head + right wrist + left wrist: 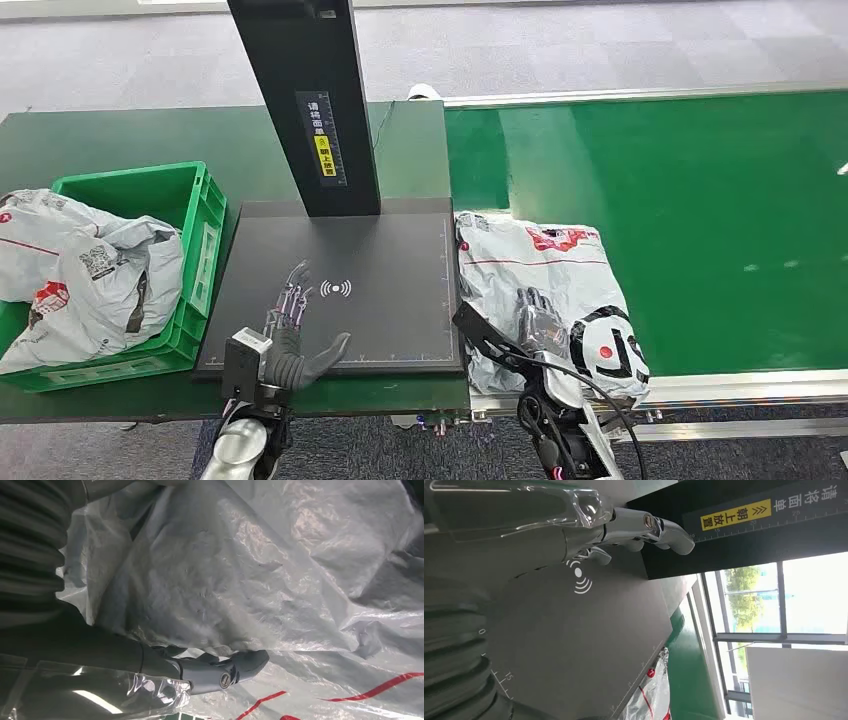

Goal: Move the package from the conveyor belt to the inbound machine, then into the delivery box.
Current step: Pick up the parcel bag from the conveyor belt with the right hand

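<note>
Crumpled white-grey plastic mailer package with red print lies on the green conveyor belt at its near-left corner, touching the right edge of the dark grey flat scanning platform of the inbound machine. Right hand sits on top of the package near its front part, dark fingers pressed into the wrinkled plastic; right wrist view shows the film bunched around the thumb and fingers, but cannot tell if it's a real grip or just resting contact. A round white-and-black printed patch of the bag sits just right of that hand.

Left hand hovers over the front-left part of the scanning platform, fingers spread and extended, thumb out to the side, holding nothing; the white wireless symbol is just beside its fingertips. Black upright column of the machine with a yellow label strip rises from the back of the platform.

Green plastic crate delivery box stands left of the platform on the dark green table, already stuffed with other white-grey mailer bags that spill over its left rim
</note>
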